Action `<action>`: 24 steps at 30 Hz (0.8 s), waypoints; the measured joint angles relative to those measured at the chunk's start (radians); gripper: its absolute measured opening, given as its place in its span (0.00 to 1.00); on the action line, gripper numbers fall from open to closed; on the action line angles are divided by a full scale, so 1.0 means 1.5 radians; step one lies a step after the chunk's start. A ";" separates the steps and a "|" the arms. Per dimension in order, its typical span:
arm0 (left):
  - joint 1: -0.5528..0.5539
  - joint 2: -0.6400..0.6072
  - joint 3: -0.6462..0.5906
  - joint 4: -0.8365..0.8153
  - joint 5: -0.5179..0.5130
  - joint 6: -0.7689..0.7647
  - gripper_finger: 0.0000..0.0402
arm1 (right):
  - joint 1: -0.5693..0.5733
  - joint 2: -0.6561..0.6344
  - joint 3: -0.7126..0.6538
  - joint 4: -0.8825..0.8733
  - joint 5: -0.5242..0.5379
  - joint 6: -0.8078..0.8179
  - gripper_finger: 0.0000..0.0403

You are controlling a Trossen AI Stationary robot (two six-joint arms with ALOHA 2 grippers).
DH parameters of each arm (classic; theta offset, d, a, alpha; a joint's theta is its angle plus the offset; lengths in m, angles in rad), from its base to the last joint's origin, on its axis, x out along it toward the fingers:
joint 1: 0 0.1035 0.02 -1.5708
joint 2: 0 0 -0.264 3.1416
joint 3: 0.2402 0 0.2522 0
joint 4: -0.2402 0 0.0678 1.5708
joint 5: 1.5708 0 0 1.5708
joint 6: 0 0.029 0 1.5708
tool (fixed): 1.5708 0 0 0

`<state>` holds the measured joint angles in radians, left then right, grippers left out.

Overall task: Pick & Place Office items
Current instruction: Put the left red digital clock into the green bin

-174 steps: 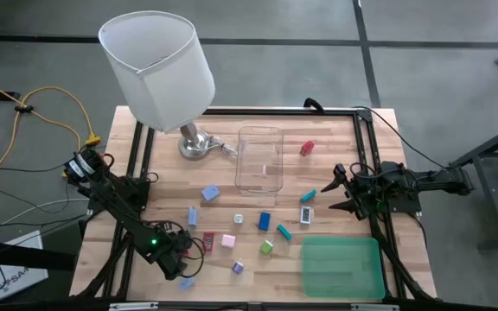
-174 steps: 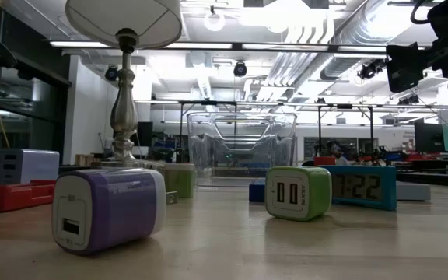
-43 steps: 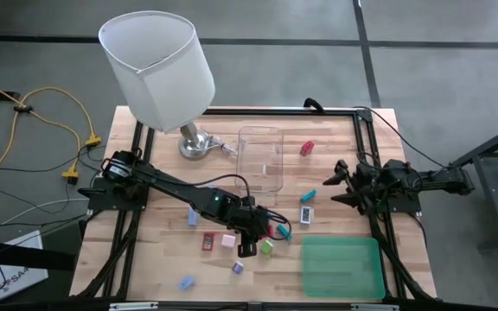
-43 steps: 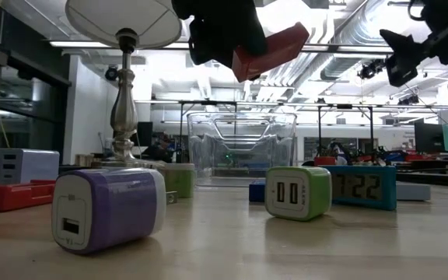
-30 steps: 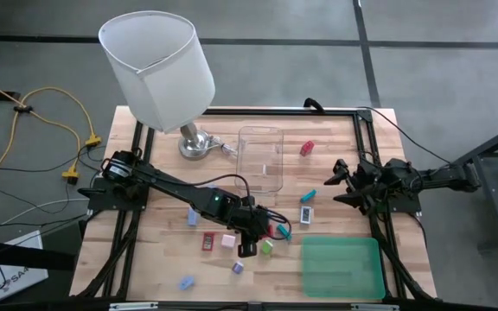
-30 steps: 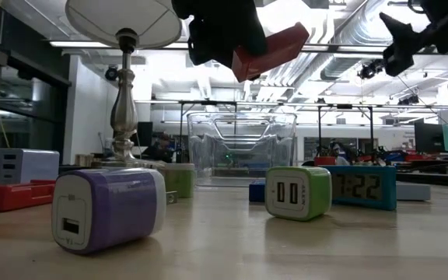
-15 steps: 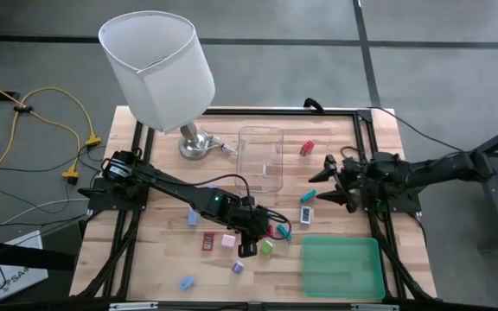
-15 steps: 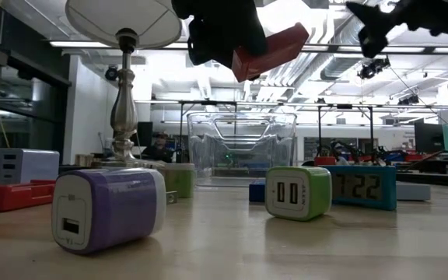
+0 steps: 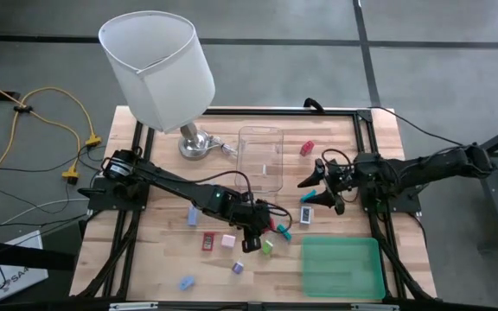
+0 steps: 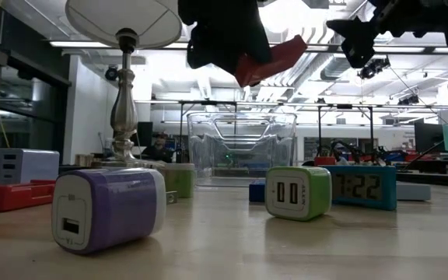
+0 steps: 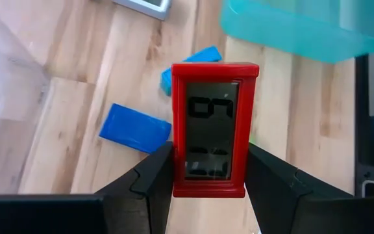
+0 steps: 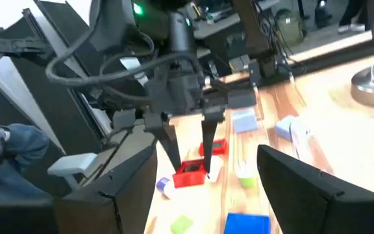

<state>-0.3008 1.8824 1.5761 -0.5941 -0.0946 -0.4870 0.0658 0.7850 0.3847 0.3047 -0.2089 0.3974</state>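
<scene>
Left wrist view shows you the left end effector (image 11: 208, 188) squeezing a little red clock (image 11: 210, 127) between its two dark fingers (image 11: 153, 179). The clock is up off the counter (image 11: 70, 149). Under it you can see a blue block (image 11: 135, 127) and a light blue block (image 11: 193, 62) lying on the wood, and the edge of the green tray (image 11: 304, 29) lies farther ahead.

In the high view, your left end effector (image 9: 253, 231) hangs over the middle of the counter (image 9: 158, 250). A pink block (image 9: 228, 241) and a red piece (image 9: 207, 241) lie on the side toward the arm's base. A green block (image 9: 267, 248) and a teal piece (image 9: 284, 231) lie just beside it.

Your right end effector (image 9: 316, 183) hangs in the air with its fingers spread wide and nothing in them. It is next to the clear box (image 9: 260, 158). A small white clock (image 9: 307, 213) lies on the counter just beside it, and a red block (image 9: 306, 148) lies a little way off.
</scene>
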 joint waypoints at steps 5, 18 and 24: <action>0.005 0.000 0.000 0.000 -0.031 0.000 0.39 | 0.000 0.020 0.000 -0.023 0.020 0.023 0.62; 0.002 0.000 0.000 -0.008 -0.118 0.010 0.39 | 0.000 0.079 0.000 -0.002 0.021 0.034 0.62; 0.003 0.000 0.000 -0.008 -0.198 0.016 0.39 | 0.000 0.093 0.001 0.034 0.005 0.034 0.62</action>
<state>-0.2970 1.8824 1.5757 -0.6056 -0.3909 -0.4637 0.0658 0.9247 0.3864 0.3550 -0.2006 0.4488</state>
